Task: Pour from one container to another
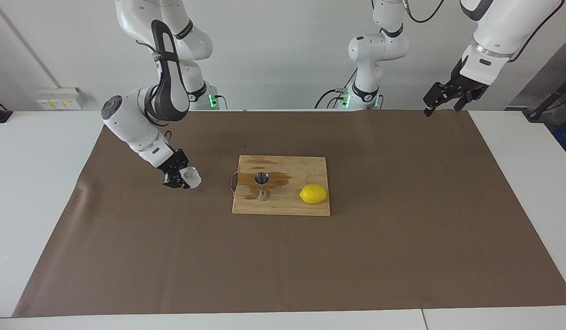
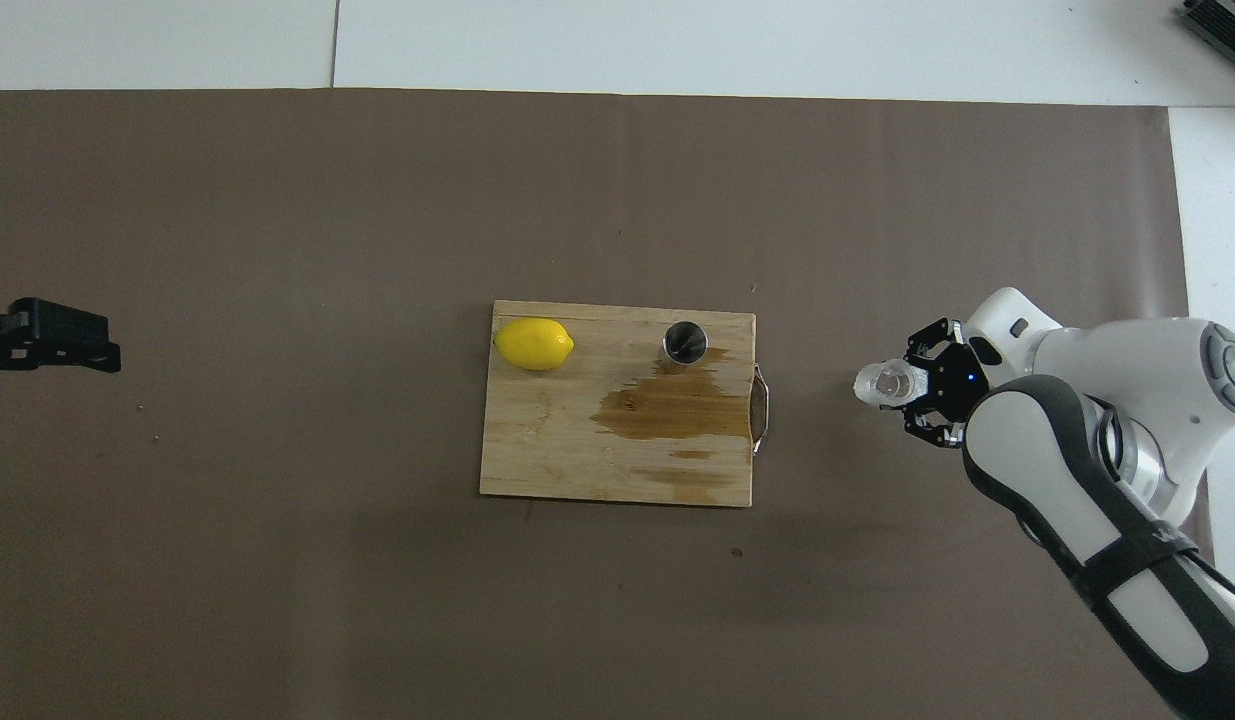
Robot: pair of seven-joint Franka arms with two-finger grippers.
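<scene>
Brown paper sheet (image 1: 402,256) covers the table beneath both arms. Right arm (image 1: 140,123) bends down at the elbow, forearm angled toward the wooden cutting board (image 1: 305,208). Right gripper (image 1: 181,176) hangs low over the paper, clamped on the small clear cup (image 1: 191,177); the cup is tilted, its mouth turned partly toward the facing camera. Left arm (image 1: 493,32) waits, raised at its own end of the table; left gripper (image 1: 441,103) has its fingers spread wide, holding nothing. The board lies just beside the right gripper, toward the left arm's end, wet with a brown stain (image 2: 667,410). Lemon (image 1: 313,194) rests on the board's end away from the right gripper. Steel jigger (image 1: 262,185) stands upright on the board's end toward that gripper, hourglass-shaped, shiny, apart from the cup.
</scene>
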